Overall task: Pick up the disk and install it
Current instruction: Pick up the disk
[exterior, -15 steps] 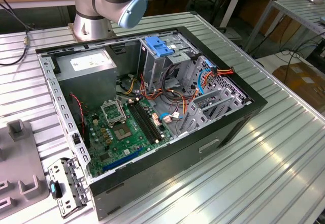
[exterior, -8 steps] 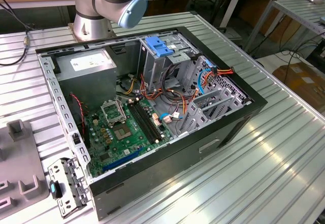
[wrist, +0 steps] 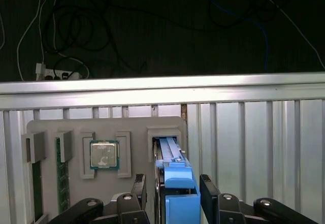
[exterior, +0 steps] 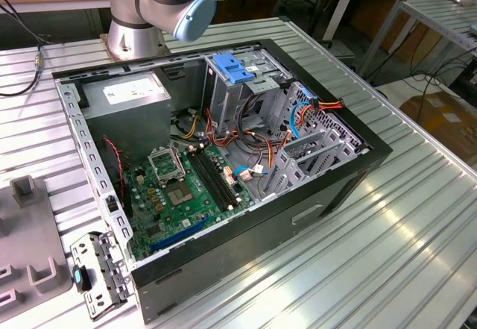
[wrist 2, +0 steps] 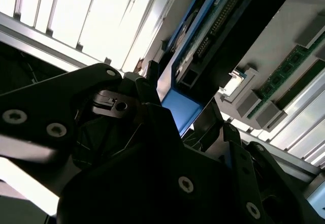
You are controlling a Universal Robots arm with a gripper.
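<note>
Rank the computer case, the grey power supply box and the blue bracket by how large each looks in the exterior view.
Largest to smallest:
1. computer case
2. power supply box
3. blue bracket
The gaps are clear, so none tie.

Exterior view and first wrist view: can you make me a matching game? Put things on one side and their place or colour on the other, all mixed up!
Things:
1. disk
2. chip
3. motherboard
4. power supply

Clues:
A. green, lying in the case
B. blue rails, at the end effector
C. grey box with a white sticker
D. flat in a tray pocket

Pairs: 1-B, 2-D, 3-A, 4-C
</note>
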